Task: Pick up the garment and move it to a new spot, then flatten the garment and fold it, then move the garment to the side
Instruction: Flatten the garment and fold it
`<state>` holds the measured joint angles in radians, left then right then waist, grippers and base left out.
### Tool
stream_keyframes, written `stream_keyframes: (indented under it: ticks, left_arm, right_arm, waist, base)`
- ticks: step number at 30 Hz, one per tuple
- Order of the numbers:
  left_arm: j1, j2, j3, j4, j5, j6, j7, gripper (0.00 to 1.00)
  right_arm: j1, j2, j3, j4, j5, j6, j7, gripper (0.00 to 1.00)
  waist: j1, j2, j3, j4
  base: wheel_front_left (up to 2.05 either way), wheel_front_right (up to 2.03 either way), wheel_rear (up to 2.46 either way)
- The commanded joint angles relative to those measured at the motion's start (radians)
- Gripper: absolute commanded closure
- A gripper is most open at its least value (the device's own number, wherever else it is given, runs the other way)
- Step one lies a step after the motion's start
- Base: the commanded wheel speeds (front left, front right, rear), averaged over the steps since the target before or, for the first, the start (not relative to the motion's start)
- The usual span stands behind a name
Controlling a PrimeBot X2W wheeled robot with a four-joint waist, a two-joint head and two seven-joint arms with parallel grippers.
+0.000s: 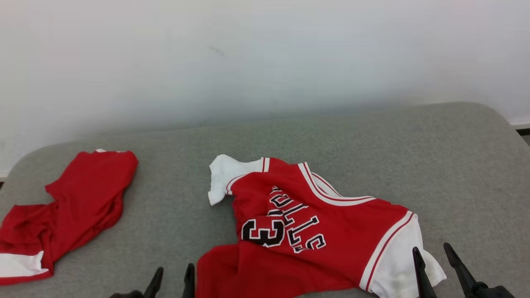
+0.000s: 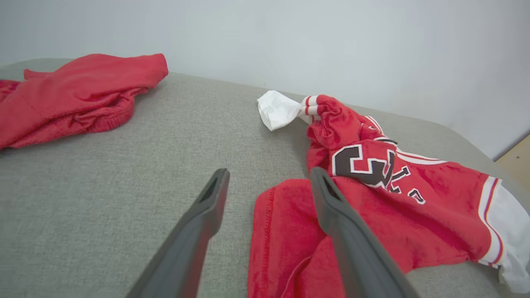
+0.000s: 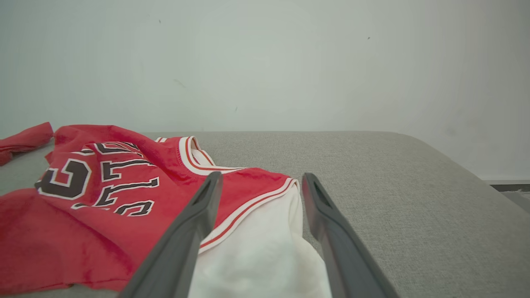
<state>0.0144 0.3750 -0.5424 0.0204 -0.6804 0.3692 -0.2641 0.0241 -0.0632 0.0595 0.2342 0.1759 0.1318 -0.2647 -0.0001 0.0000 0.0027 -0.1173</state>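
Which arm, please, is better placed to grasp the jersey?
Right, probably: the open right gripper has the white sleeve of the jersey between its fingers; the left gripper hovers mostly over grey surface beside the hem.

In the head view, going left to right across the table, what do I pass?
shorts → left claw → jersey → right claw

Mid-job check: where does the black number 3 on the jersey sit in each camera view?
Head view: number 3, lower centre on the jersey.
Left wrist view: right of centre, mid-height.
Right wrist view: far left, just below mid-height.
Shared landmark: the second red garment, left of the jersey in every view.
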Motion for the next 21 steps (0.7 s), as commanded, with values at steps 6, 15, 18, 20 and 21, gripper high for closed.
stream_keyframes:
  ticks: [6, 15, 18, 20, 21]
  left_arm:
    - [0.056, -0.037, 0.045, 0.009, 0.053, -0.044, 0.000, 0.00]
    - [0.000, -0.088, 0.000, 0.089, 0.083, -0.166, 0.010, 0.00]
    - [-0.046, -0.106, -0.040, 0.133, 0.084, -0.205, 0.049, 0.00]
    - [-0.078, -0.126, -0.052, 0.166, 0.069, -0.220, 0.073, 0.00]
    - [-0.092, -0.128, -0.057, 0.190, 0.064, -0.222, 0.089, 0.00]
  right_arm:
    - [0.011, -0.011, 0.002, 0.000, -0.004, -0.002, 0.001, 0.00]
    - [-0.001, -0.013, 0.022, 0.004, -0.002, -0.002, 0.001, 0.00]
    - [-0.013, -0.013, 0.032, 0.005, 0.001, -0.002, 0.001, 0.00]
    - [-0.018, -0.013, 0.038, 0.007, 0.002, -0.002, 0.001, 0.00]
    - [-0.022, -0.013, 0.040, 0.008, 0.004, -0.002, 0.001, 0.00]
  waist:
    - [0.0001, 0.0000, -0.019, 0.027]
    - [0.0001, 0.0000, -0.008, 0.024]
    - [0.0001, 0.0000, 0.003, 0.014]
    - [0.0001, 0.0000, 0.010, 0.005]
    - [0.0001, 0.0000, 0.013, 0.000]
  base:
    - [0.00, 0.00, 0.00]
    - [0.00, 0.00, 0.00]
    - [0.00, 0.00, 0.00]
    - [0.00, 0.00, 0.00]
    - [0.00, 0.00, 0.00]
